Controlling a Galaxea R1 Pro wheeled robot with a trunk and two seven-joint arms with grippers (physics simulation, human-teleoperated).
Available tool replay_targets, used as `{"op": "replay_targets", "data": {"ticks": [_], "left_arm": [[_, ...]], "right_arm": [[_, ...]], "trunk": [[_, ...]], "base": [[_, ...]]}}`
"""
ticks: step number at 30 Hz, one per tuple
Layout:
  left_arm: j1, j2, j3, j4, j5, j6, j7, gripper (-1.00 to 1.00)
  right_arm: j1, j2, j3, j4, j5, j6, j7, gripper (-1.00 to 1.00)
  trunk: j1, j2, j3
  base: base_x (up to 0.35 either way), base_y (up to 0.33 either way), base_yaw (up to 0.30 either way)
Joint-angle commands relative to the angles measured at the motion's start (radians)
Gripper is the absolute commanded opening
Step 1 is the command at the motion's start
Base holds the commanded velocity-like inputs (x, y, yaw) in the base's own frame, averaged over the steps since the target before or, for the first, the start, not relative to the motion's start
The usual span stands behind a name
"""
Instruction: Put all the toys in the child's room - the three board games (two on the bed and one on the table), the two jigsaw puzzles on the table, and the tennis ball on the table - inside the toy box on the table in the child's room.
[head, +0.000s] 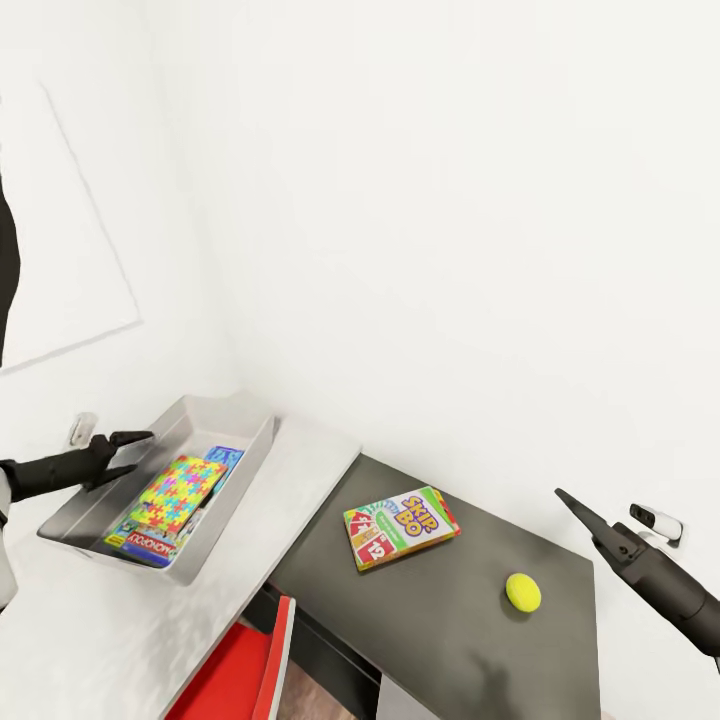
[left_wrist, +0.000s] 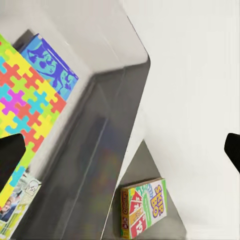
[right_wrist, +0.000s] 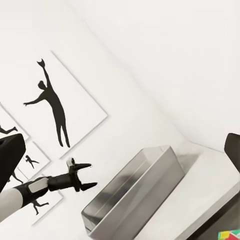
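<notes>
The light-grey toy box (head: 250, 455) stands on the white-grey table (head: 300, 480). Inside it lie a jigsaw puzzle (head: 178, 492), a blue printed board (head: 226, 458) and a Monopoly board game (head: 140, 546). My left gripper (head: 140, 452) hangs open over the box's left rim with nothing between its fingers. On the lower dark-grey unit (head: 450, 630) lie a Skip-Bo board game (head: 400, 526) and the yellow tennis ball (head: 523, 592). Above that unit's right end my right gripper (head: 570, 505) is open and empty. The left wrist view shows the puzzle (left_wrist: 25, 100), the box wall (left_wrist: 90, 165) and the Skip-Bo game (left_wrist: 142, 207).
A red chair (head: 245, 660) stands under the table's front edge. White walls close the back, and framed silhouette pictures (right_wrist: 55, 105) hang on the left wall. A white camera (head: 655, 522) sits on my right gripper.
</notes>
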Motion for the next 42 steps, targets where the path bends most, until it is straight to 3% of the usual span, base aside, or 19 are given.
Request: {"op": "replay_targets", "data": {"ticks": [1,7,8,12,13,19,28,42], "left_arm": [[0.000,0.004,0.005,-0.003,-0.014,0.006,-0.081,1.00],[0.004,0.022,-0.032,-0.008,-0.021,-0.002,-0.325,1.00],[0.008,0.027,-0.067,-0.010,-0.022,-0.011,-0.397,1.00],[0.024,0.034,-0.155,-0.012,-0.018,-0.052,-0.473,1.00],[0.031,0.037,-0.189,-0.012,-0.016,-0.073,-0.473,1.00],[0.053,0.040,-0.237,-0.012,-0.012,-0.109,-0.473,1.00],[0.084,0.039,-0.255,-0.012,-0.011,-0.171,-0.473,1.00],[0.117,0.037,-0.259,-0.012,-0.010,-0.208,-0.473,1.00]], "right_arm": [[-0.001,0.000,0.000,0.000,-0.004,0.008,0.001,1.00],[-0.001,0.001,0.000,-0.001,-0.004,0.007,0.003,1.00],[-0.001,0.001,0.000,-0.001,-0.004,0.007,0.004,1.00],[-0.001,0.001,0.000,-0.002,-0.004,0.006,0.004,1.00],[-0.001,0.001,0.000,-0.003,-0.005,0.006,0.005,1.00],[-0.001,0.001,0.000,-0.003,-0.004,0.006,0.005,1.00],[-0.001,0.002,0.001,-0.004,-0.004,0.005,0.009,1.00],[-0.001,0.003,0.003,-0.001,-0.002,0.004,0.008,1.00]], "trunk": [[0.001,-0.002,-0.001],[0.001,-0.002,0.006],[0.001,-0.002,0.007],[0.001,-0.002,0.013],[0.001,-0.002,0.015],[0.001,-0.002,0.025],[0.001,-0.002,0.033],[0.001,-0.002,0.034]], "base": [[0.000,0.000,0.000],[-0.034,0.000,0.000],[-0.151,0.000,0.000],[-0.222,0.000,0.000],[-0.274,0.000,0.000],[-0.170,0.000,0.001],[-0.034,0.000,0.014],[-0.002,0.000,0.001]]}}
